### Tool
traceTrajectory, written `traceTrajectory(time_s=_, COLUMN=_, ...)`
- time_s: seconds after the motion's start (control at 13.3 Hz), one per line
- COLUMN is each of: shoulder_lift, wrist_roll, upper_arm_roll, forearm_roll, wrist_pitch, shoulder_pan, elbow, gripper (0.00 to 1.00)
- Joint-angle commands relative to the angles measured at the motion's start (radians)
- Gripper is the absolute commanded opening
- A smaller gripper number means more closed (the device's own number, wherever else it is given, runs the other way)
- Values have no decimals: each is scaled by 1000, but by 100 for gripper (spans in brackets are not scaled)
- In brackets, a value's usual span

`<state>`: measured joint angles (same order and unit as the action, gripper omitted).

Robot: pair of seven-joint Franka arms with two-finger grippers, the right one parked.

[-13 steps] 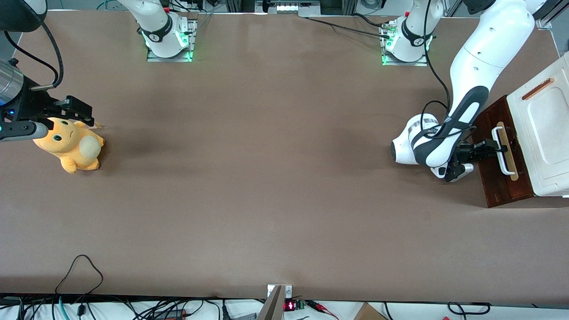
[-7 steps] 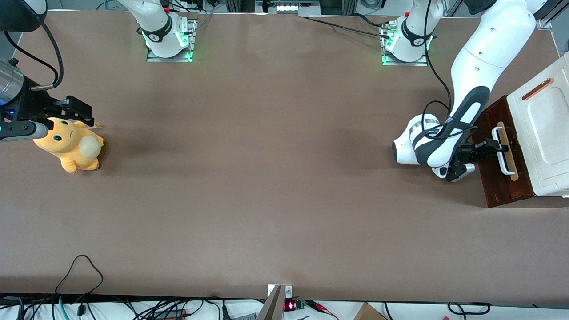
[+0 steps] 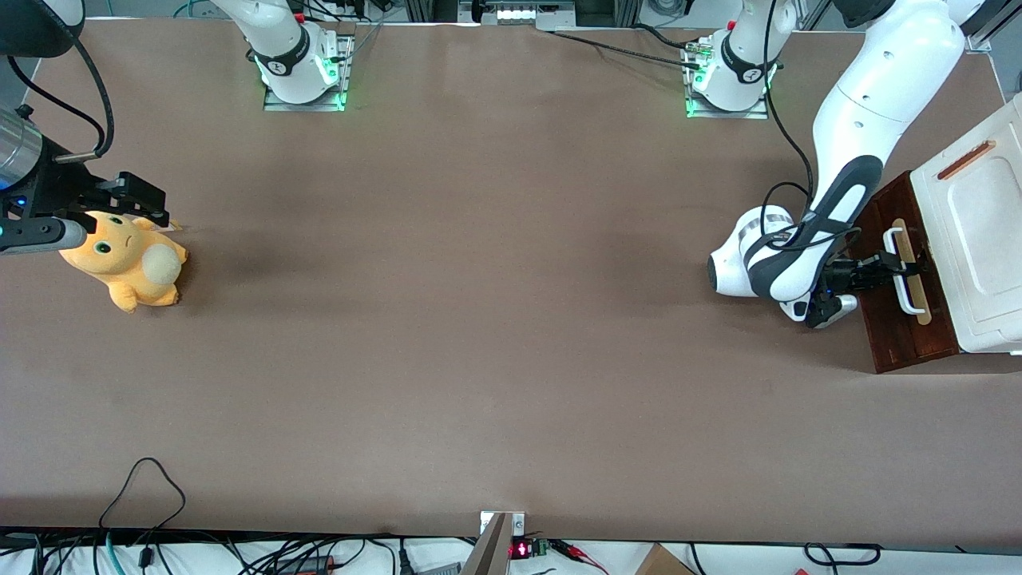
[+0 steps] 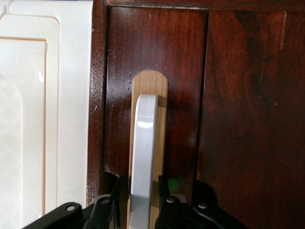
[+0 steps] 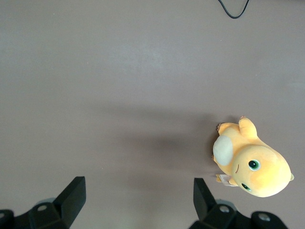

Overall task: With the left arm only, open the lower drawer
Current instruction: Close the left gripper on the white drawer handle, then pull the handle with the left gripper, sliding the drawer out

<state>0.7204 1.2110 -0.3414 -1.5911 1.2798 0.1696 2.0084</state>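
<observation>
The lower drawer (image 3: 888, 319) shows its dark reddish-brown front (image 4: 238, 119) at the working arm's end of the table and looks shut. Its white bar handle (image 4: 144, 152) lies on a pale wood strip (image 4: 150, 81). The left arm (image 3: 846, 160) reaches down in front of the drawer. My gripper (image 3: 894, 266) is at the handle (image 3: 905, 275), about mid-length. In the left wrist view the gripper (image 4: 143, 200) is open. Its black fingers (image 4: 116, 195) stand one on each side of the bar, with a thin gap on one side.
The cabinet's white moulded top (image 3: 978, 231) rises above the drawer front, its white edge (image 4: 71, 95) beside the handle. An orange plush toy (image 3: 128, 259) lies toward the parked arm's end (image 5: 250, 164). Cables run along the table edge nearest the front camera (image 3: 144, 479).
The left arm has crept a little closer to the cabinet. Its fingers now reach farther over the handle bar. The drawer has not moved.
</observation>
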Motion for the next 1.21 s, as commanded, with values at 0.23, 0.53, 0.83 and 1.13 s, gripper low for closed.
traceTrajectory(time_s=0.23, shoulder_lift=8, wrist_roll=-5, upper_arm_roll=-2, forearm_roll=-27, wrist_pitch=3, shoulder_pan=7, elbow=-8, gripper=8)
traceTrajectory(time_s=0.53, shoulder_lift=7, wrist_roll=-4, upper_arm_roll=-5, forearm_roll=-29, wrist_pitch=1, shoulder_pan=4, elbow=-8, gripper=7)
traceTrajectory(time_s=0.83, shoulder_lift=8, wrist_roll=-4, upper_arm_roll=-40, forearm_roll=-17, wrist_pitch=-8, shoulder_pan=-60, elbow=-11, gripper=0)
traceTrajectory(time_s=1.13, shoulder_lift=7, wrist_roll=1, upper_arm_roll=-135, forearm_roll=25, wrist_pitch=-14, shoulder_pan=-105, elbow=-14, gripper=0)
